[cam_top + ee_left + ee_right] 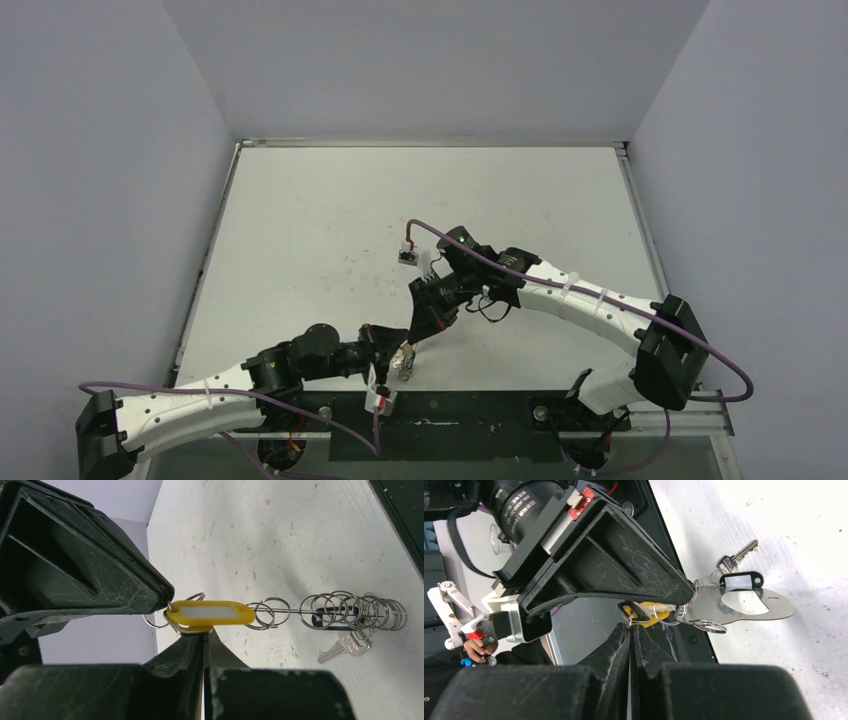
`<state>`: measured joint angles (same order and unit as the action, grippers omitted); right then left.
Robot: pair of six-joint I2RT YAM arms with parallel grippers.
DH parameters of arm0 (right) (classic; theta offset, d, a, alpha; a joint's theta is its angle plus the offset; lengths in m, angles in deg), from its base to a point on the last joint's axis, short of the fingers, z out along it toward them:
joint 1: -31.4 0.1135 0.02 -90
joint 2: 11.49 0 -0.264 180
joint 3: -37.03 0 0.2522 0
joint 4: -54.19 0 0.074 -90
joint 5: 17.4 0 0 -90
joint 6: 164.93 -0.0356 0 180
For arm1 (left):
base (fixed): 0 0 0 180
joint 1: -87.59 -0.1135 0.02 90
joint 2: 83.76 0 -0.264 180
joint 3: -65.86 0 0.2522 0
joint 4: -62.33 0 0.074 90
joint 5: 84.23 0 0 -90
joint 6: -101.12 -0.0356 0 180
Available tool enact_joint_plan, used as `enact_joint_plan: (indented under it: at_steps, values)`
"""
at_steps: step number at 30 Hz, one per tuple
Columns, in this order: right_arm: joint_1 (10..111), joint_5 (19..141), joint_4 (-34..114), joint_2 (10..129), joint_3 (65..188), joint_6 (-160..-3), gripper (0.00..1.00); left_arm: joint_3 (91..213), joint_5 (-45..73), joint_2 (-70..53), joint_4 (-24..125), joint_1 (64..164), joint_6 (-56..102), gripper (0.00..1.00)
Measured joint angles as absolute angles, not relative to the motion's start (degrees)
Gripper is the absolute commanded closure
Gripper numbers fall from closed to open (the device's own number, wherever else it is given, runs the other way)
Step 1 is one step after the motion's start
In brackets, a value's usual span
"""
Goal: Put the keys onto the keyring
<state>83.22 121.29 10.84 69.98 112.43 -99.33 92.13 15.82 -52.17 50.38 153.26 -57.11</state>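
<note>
**Arms.** Both arms reach inward and meet low over the near part of the table [300, 220], just ahead of the dark base strip [480, 420].

**Left claw** [202, 634]. It is closed, with its tips pinching the near end of the keyring plate, behind the yellow tag [210, 614]. The tag lies level and lengthwise, with its pale label window facing the left wrist camera.

**Right claw** [630, 626]. This one is also closed, its fingers pressed flat together. The tips meet at a small wire ring beside one end of the yellow tag. Whether that ring is really clamped cannot be made out. The two claws stand tip to tip, almost touching, around the tag.

**Keyring** [774, 607]. It is a flat silver-grey oval plate with a large cut-out, extending away from the claws over the white table. From the left wrist it appears edge-on, as a thin line running through a row of wire rings [350, 611] strung along it.

**Keys.** A silver key [345, 647] sits at the far cluster of rings, its blade angled away from the plate. A black tag [741, 580] with a pale window lies against the plate's edge, just beside the key's head. The yellow tag is at the opposite end of the bundle, by the right claw's tips.

Whether the far end of the bundle rests on the table or hangs just above it cannot be told.
</note>
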Motion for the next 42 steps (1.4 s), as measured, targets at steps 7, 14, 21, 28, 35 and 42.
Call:
enact_joint_plan:
  at_steps: [7, 14, 21, 28, 35, 42]
  values:
    - [83.2, 120.8, 10.8, 72.1, 112.4, -99.9, 1.0, 92.1, 15.0, -52.2, 50.3, 153.3, -57.5, 1.0]
    - [83.2, 120.1, 10.7, 72.8, 112.1, -100.3, 1.0, 92.1, 14.5, -52.2, 50.0, 153.6, -58.2, 1.0]
    - [82.9, 119.5, 10.3, 72.8, 111.1, -101.0, 1.0, 92.1, 13.8, -52.4, 49.9, 153.9, -58.6, 1.0]
    - [82.0, 119.5, 10.3, 72.8, 110.3, -101.7, 1.0, 92.1, 13.2, -52.3, 49.6, 154.1, -58.7, 1.0]
    - [80.5, 119.2, 9.7, 72.8, 109.4, -101.8, 1.0, 92.1, 12.5, -52.4, 49.2, 154.6, -59.1, 1.0]
    - [80.5, 119.4, 9.7, 72.6, 109.2, -101.0, 1.0, 92.1, 12.5, -52.4, 49.3, 154.7, -59.6, 1.0]
